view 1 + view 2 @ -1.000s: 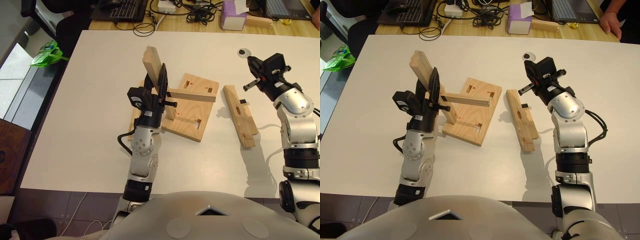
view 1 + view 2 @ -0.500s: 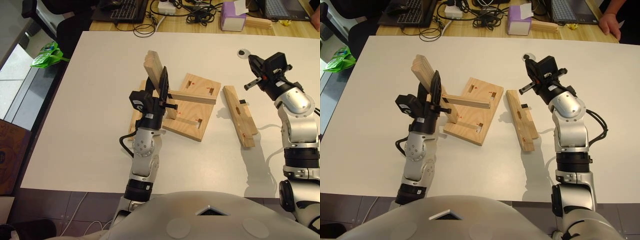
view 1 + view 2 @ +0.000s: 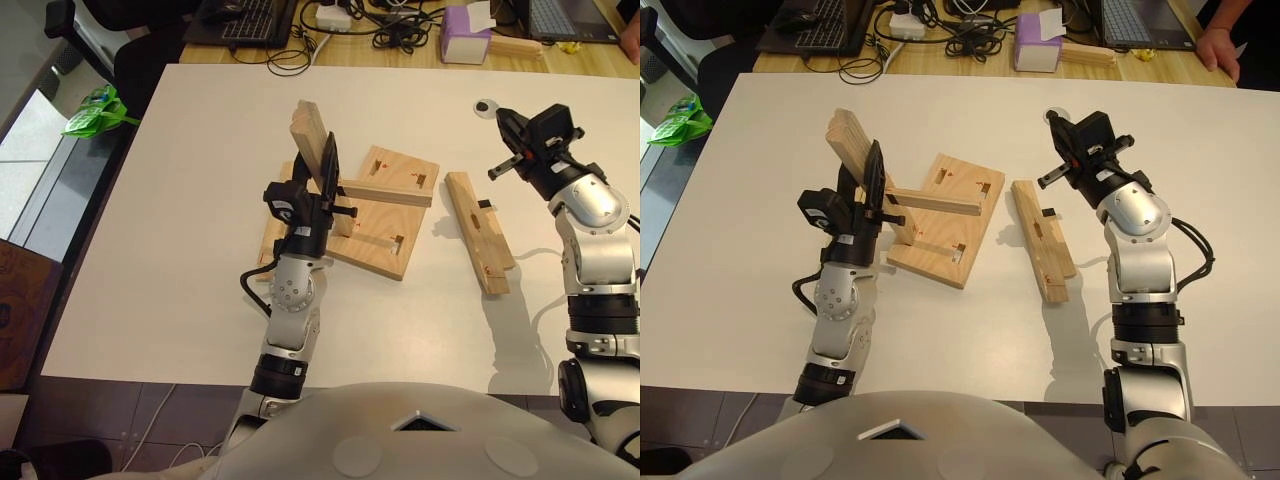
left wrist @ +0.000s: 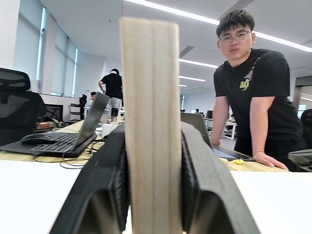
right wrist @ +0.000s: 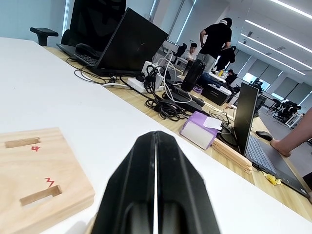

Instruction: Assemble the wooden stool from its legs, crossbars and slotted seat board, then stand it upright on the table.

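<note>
The pale, oblong wooden seat board (image 3: pixel 362 258), cut with rectangular slots and marked in red, lies flat and askew on the white surface (image 3: pixel 180 250); a thick pale wooden leg (image 3: pixel 308 132) stands tilted at the board's left edge, clamped between the fingers of the left hand (image 4: pixel 151 156); a slim wooden crossbar (image 3: pixel 385 192) runs from that leg rightward over the board; a second leg assembly (image 3: pixel 478 232) lies flat to the board's right, near it but apart.
</note>
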Robot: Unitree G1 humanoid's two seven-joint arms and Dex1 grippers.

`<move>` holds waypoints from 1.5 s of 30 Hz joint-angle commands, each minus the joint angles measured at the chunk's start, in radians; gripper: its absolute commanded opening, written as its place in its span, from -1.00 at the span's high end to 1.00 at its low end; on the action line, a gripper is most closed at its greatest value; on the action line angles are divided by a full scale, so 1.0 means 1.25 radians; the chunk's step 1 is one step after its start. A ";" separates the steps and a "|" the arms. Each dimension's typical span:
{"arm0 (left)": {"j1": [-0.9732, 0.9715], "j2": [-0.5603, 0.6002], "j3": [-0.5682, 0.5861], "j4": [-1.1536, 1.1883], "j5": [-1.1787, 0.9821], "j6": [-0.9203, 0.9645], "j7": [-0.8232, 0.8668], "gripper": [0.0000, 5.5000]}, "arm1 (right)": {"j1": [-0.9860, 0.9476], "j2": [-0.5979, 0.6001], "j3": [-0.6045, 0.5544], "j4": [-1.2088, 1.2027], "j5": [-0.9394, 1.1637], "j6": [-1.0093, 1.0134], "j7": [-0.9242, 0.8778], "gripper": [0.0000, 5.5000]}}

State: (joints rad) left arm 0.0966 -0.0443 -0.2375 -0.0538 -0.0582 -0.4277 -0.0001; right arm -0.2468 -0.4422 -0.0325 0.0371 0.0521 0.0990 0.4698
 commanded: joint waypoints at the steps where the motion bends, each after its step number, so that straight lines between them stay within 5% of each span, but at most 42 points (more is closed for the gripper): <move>1: 0.012 -0.016 0.039 0.096 0.061 0.104 0.073 0.63 | -0.018 -0.005 0.002 0.010 -0.002 -0.011 0.005 1.00; 20: -0.072 -0.017 -0.026 0.228 0.077 0.228 0.125 0.63 | -0.020 -0.004 0.010 0.016 -0.003 -0.020 0.007 1.00; 32: -0.072 -0.031 0.003 0.175 0.036 0.052 0.127 0.63 | 0.008 -0.001 0.021 0.010 -0.010 -0.037 0.007 1.00; 40: -0.074 -0.046 0.023 0.173 0.030 0.010 0.130 0.13 | 0.023 -0.002 0.034 0.006 -0.016 -0.046 0.008 1.00; 45: -0.081 -0.045 0.024 0.167 0.036 -0.002 0.127 0.13 | 0.029 0.001 0.046 0.004 -0.017 -0.046 0.009 1.00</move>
State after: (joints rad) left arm -0.0194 -0.0485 -0.2120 0.1317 -0.0193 -0.4532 0.1589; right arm -0.2143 -0.4421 0.0182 0.0536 0.0407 0.0450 0.4739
